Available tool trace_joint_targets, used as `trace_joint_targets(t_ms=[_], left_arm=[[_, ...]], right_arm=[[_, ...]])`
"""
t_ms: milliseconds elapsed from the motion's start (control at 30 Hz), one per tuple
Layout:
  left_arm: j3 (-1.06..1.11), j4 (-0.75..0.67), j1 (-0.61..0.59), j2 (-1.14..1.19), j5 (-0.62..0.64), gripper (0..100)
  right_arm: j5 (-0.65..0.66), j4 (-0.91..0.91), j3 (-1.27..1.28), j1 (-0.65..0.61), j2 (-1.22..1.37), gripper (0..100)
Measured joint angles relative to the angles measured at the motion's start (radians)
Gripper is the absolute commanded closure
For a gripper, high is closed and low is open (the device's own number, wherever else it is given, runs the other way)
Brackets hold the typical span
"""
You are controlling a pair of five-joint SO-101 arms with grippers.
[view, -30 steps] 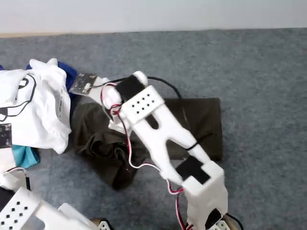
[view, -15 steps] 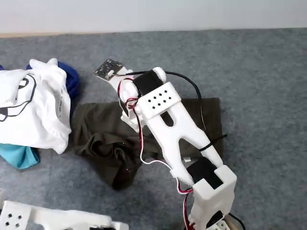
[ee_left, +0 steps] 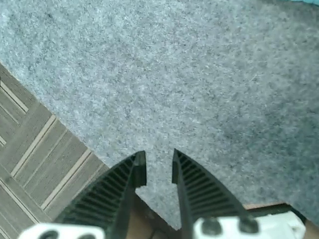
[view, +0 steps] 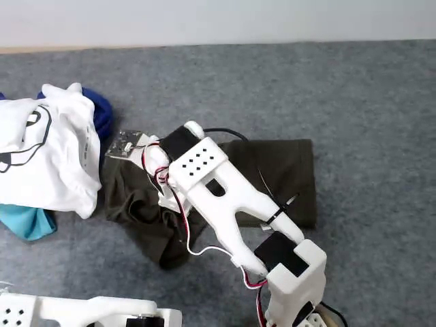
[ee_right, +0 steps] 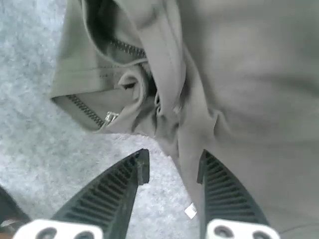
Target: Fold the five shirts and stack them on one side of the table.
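Note:
An olive shirt lies mid-table, its right half flat and its left half bunched. My right gripper hangs over the bunched half. In the right wrist view that gripper is open just above the olive shirt's rumpled edge, with nothing between its fingers. A white printed shirt is heaped at the left on a blue shirt and a teal shirt. My left gripper stands slightly open over bare grey felt at the table's edge.
The grey felt table cover is bare at the back and right. My left arm lies along the front left edge. Wooden floor shows past the felt's edge in the left wrist view.
My right arm swung toward the back, then came forward and down over the olive shirt's bunched left half. My left arm drew back to the front edge.

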Motion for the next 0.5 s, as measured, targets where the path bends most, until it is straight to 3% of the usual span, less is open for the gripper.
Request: trace_joint_targets(t_ms=[500], left_arm=[[0.011,-0.012,0.0,0.0,0.0,90]], right_arm=[[0.031,-0.052,0.002,-0.071,0.077,82.2]])
